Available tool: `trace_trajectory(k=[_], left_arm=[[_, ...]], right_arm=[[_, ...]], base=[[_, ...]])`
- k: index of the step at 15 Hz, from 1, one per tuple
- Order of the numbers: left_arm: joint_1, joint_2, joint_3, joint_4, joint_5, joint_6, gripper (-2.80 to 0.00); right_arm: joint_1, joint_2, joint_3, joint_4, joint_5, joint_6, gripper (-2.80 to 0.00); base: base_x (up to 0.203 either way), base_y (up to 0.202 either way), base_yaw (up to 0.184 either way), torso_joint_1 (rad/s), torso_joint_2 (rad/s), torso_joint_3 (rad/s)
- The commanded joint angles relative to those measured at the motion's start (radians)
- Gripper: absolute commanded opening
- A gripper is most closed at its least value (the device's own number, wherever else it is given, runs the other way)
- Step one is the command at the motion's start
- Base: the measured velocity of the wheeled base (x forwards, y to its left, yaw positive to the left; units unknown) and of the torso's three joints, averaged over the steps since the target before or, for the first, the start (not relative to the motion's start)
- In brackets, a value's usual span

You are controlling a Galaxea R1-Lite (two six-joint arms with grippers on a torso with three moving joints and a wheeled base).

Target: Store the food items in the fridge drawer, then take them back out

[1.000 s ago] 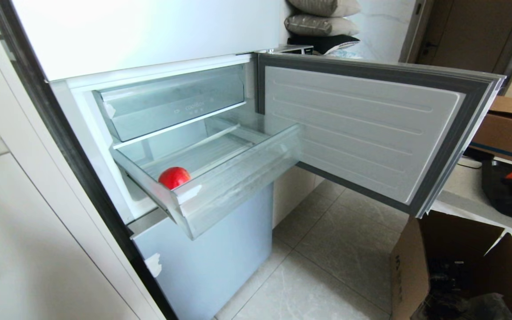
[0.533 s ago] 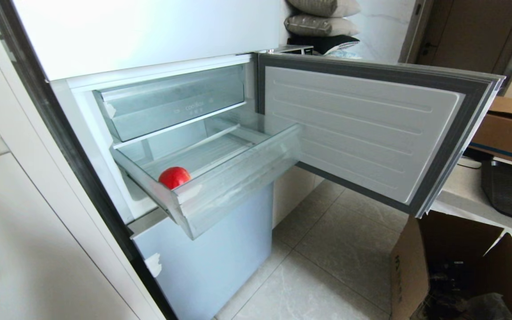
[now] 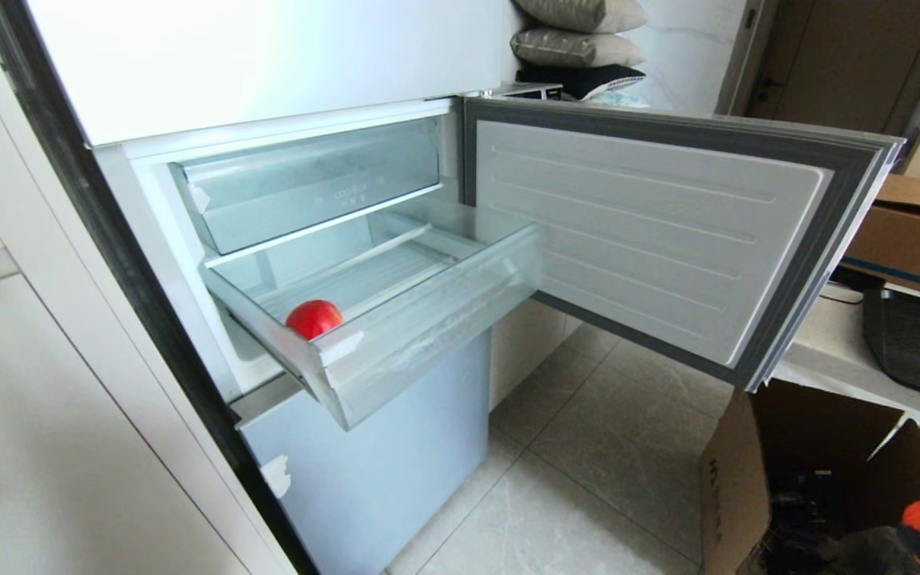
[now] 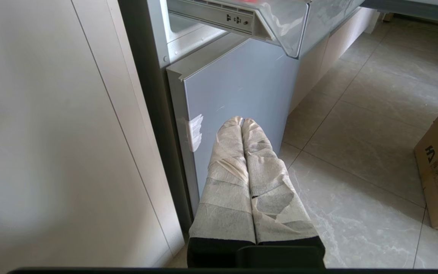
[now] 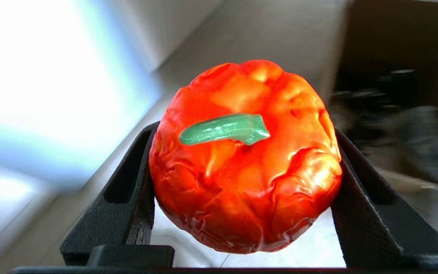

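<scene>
Right gripper (image 5: 242,213) jaws are clamping an orange pepper (image 5: 245,160) low and right of the fridge drawer (image 3: 428,319), red fruit (image 3: 314,318) sitting inside; pepper risks clipping the open door (image 3: 652,231); left gripper (image 4: 242,123) jaws are resting together.

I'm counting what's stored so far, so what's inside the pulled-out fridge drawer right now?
One red fruit sits in the drawer, at its front left corner. The rest of the ribbed floor that shows is bare. The frosted front wall hides the strip of floor just behind it.
</scene>
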Motion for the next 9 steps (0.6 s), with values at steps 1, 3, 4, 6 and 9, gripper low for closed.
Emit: trace_trajectory(k=[1, 3, 4, 6, 9], left_arm=[[0.0, 0.002, 0.0, 0.0, 0.0, -0.001, -2.8], [0.0, 0.002, 0.0, 0.0, 0.0, 0.0, -2.8], [0.0, 0.002, 0.0, 0.0, 0.0, 0.0, -2.8], [0.0, 0.002, 0.0, 0.0, 0.0, 0.0, -2.8], [0.0, 0.002, 0.0, 0.0, 0.0, 0.0, -2.8]], right_arm=[[0.141, -0.276, 0.036, 0.119, -0.034, 0.014, -2.8], [0.232, -0.433, 0.046, 0.198, -0.087, -0.015, -2.8], [0.255, -0.482, 0.052, 0.222, -0.129, -0.067, -2.8], [0.279, -0.501, 0.061, 0.286, -0.252, -0.183, -2.8], [0.3, -0.515, 0.06, 0.332, -0.236, -0.186, -2.8]], base=[[0.0, 0.0, 0.0, 0.0, 0.0, 0.0], [0.0, 0.0, 0.0, 0.0, 0.0, 0.0], [0.0, 0.0, 0.0, 0.0, 0.0, 0.0], [0.0, 0.0, 0.0, 0.0, 0.0, 0.0], [0.0, 0.0, 0.0, 0.0, 0.0, 0.0]])
